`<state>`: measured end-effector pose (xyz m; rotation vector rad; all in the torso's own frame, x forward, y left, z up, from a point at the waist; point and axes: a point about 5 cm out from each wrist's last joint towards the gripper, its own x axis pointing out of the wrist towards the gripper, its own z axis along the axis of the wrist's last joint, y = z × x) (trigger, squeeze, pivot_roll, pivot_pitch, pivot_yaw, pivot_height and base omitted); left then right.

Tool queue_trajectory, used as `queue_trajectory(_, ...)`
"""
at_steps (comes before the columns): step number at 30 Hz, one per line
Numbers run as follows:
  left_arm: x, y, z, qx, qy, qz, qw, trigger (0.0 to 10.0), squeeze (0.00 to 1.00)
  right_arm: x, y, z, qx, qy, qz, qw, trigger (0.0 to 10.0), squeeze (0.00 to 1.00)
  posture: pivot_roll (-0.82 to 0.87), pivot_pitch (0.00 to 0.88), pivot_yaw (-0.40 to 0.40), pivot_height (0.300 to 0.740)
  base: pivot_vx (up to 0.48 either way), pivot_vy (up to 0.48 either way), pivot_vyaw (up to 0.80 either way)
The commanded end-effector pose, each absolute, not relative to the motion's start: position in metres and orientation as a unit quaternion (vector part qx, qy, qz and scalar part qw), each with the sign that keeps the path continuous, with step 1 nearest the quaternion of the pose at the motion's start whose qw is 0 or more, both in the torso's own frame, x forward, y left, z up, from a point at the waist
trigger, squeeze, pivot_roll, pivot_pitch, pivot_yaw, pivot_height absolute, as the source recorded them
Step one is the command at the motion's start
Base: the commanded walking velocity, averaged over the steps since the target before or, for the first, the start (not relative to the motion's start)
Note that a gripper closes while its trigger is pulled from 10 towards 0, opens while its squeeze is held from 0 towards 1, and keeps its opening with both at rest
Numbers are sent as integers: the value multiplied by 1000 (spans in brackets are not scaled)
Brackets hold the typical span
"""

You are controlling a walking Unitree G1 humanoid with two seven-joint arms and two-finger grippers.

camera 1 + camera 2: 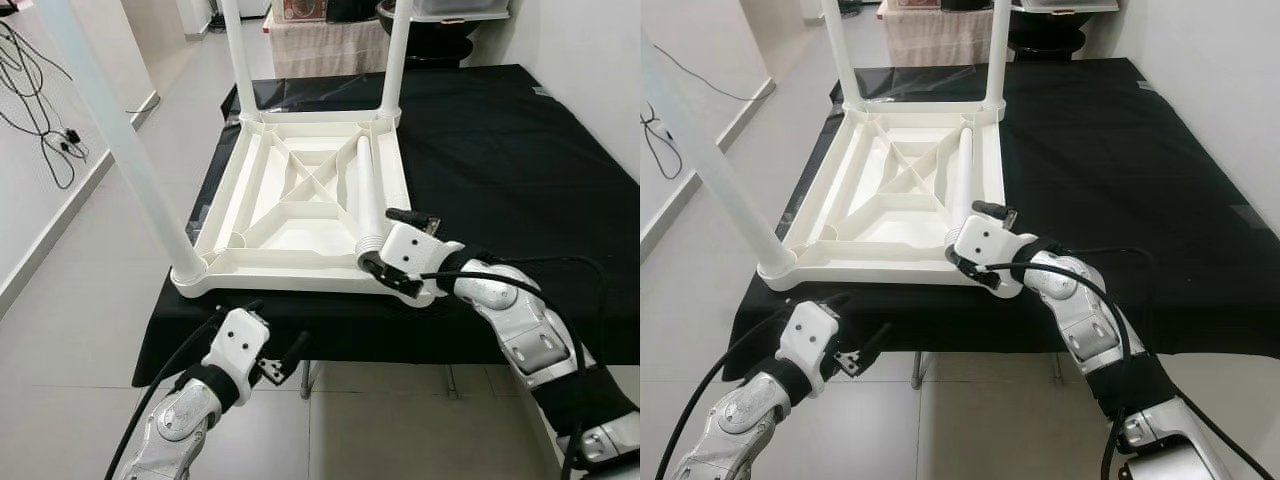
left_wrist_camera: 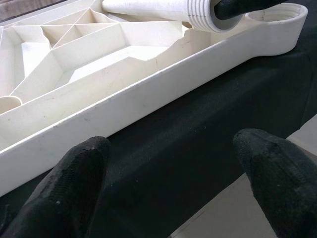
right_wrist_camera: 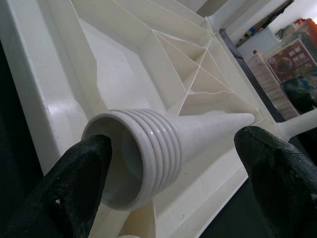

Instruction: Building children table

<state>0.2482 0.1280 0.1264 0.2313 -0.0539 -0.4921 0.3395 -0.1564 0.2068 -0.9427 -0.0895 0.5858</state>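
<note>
Two claws are recorded. Right claw (image 1: 385,268): fingers spread to either side of the ribbed threaded end of the loose leg (image 1: 367,190), one finger pad (image 3: 79,183) touching its rim, the other standing clear, so the leg is not yet pinched. The loose leg is laid flat inside the upturned tabletop (image 1: 300,200), along its right edge, thread end near the empty near-right corner socket (image 2: 270,12). Three legs are already seated upright: near-left leg (image 1: 120,150), far-left leg (image 1: 235,55), far-right leg (image 1: 397,55). The tabletop is set upside down on the black-covered bench (image 1: 500,150), its near edge close to the bench edge. Left claw (image 1: 262,338): spread and empty, held just above and in front of the bench edge, pointed at the tabletop's near rail. Risks, as judged: the smooth tapered leg may slip or roll from a grasp taken only at its end; the light tabletop may be pushed across the cloth while unbraced; the thread may enter the socket crooked. Right arm: reached forward over the bench, elbow bent, wrist turned inward. Left arm: bent low, forearm raised.
</note>
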Motion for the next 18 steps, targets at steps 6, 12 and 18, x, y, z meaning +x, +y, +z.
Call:
queue_trajectory(6, 245, 128, 126, 123, -23, -247, 961, 10000, 0, 342, -149, 208, -459, -45, 253, 850, 10000, 0, -33, 173, 17, 740, 0, 0, 0)
queue_trajectory(12, 245, 126, 125, 123, -23, -248, 961, 10000, 0, 337, -128, 196, -428, -40, 211, 878, 10000, 0, -34, 168, 13, 740, 0, 0, 0)
queue_trajectory(18, 244, 126, 125, 125, -23, -249, 960, 10000, 0, 335, -118, 194, -420, -40, 199, 885, 0, 0, -33, 161, 7, 740, 0, 0, 0)
